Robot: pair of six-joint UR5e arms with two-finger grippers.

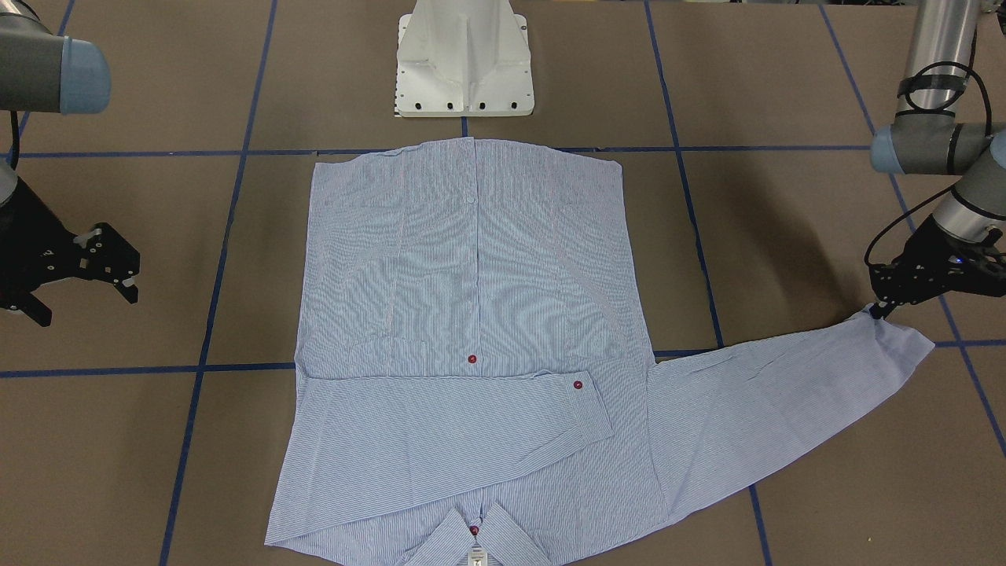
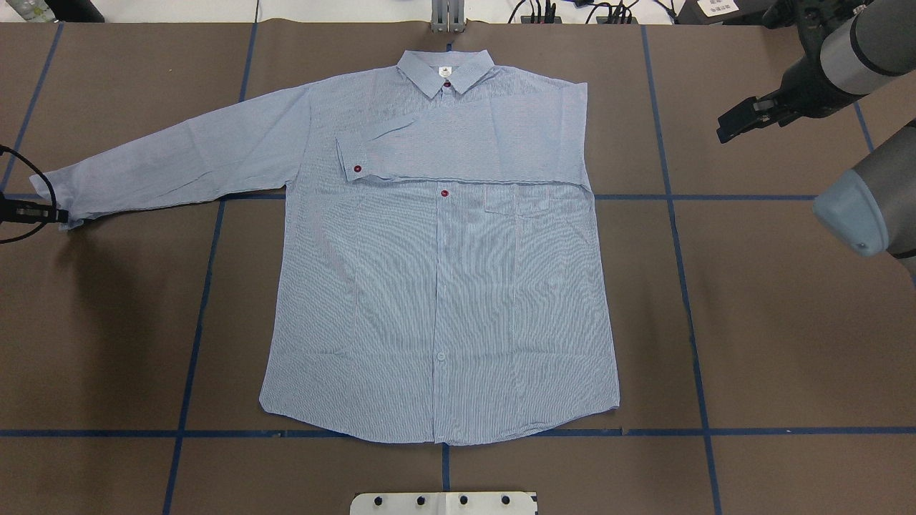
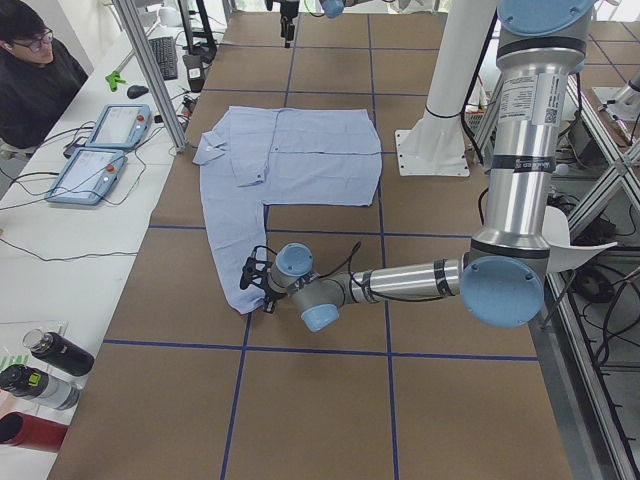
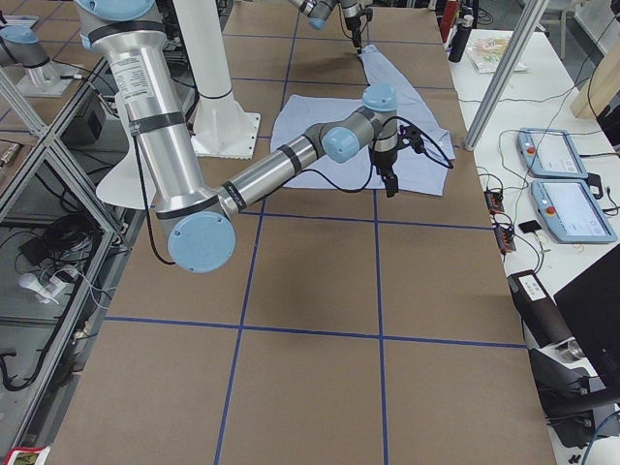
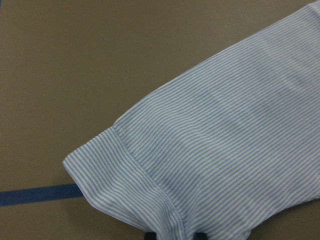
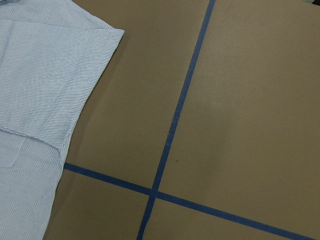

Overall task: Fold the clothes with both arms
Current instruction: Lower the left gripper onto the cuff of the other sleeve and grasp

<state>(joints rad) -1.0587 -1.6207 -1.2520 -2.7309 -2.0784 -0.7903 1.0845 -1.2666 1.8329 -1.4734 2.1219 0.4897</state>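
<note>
The light blue striped shirt (image 1: 471, 299) (image 2: 444, 286) lies flat, front up, on the brown table, its collar on the side away from the robot. One sleeve is folded across the chest, cuff (image 2: 354, 161) near the placket. The other sleeve (image 2: 179, 161) stretches out toward the robot's left. There my left gripper (image 1: 879, 311) (image 2: 61, 214) is low at the table and shut on the cuff's edge (image 5: 125, 185). My right gripper (image 1: 85, 306) (image 2: 733, 123) hovers open and empty over bare table off the shirt's other side; its wrist view catches the shirt's edge (image 6: 40, 75).
Blue tape lines (image 2: 673, 197) grid the table. The white pedestal base (image 1: 464, 63) stands by the shirt's hem. In the exterior left view a person (image 3: 40, 70) sits at a side desk with teach pendants (image 3: 100, 150) and bottles (image 3: 45, 365).
</note>
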